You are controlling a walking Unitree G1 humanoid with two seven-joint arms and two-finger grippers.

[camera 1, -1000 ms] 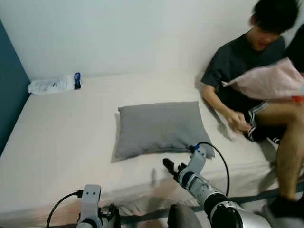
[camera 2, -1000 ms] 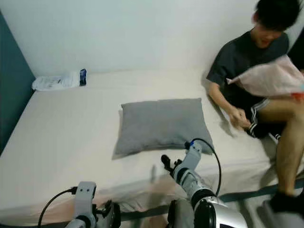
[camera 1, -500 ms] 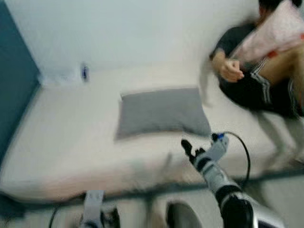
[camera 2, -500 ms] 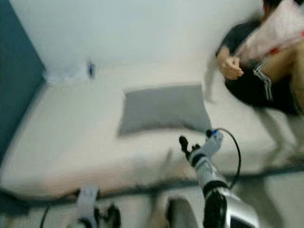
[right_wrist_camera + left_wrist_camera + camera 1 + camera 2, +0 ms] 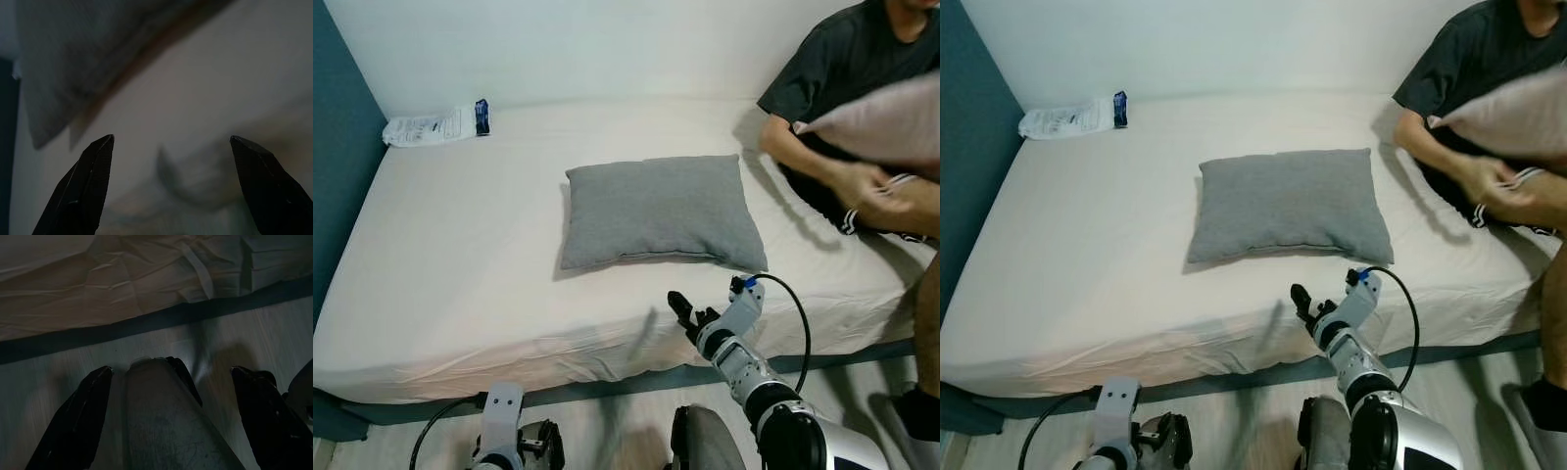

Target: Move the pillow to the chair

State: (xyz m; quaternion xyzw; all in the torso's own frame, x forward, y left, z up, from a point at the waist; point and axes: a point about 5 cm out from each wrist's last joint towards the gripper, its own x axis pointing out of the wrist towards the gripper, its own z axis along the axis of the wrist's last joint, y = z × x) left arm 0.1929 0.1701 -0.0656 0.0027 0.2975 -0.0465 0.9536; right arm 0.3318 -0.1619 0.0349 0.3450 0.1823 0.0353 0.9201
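Grey pillow lies on the bed; the right tool, fingers spread wide, hovers near the pillow's front edge.

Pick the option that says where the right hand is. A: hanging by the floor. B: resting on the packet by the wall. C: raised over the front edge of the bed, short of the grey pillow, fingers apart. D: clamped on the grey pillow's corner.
C: the right hand is over the mattress edge, fingers apart, with bare sheet between it and the grey pillow.
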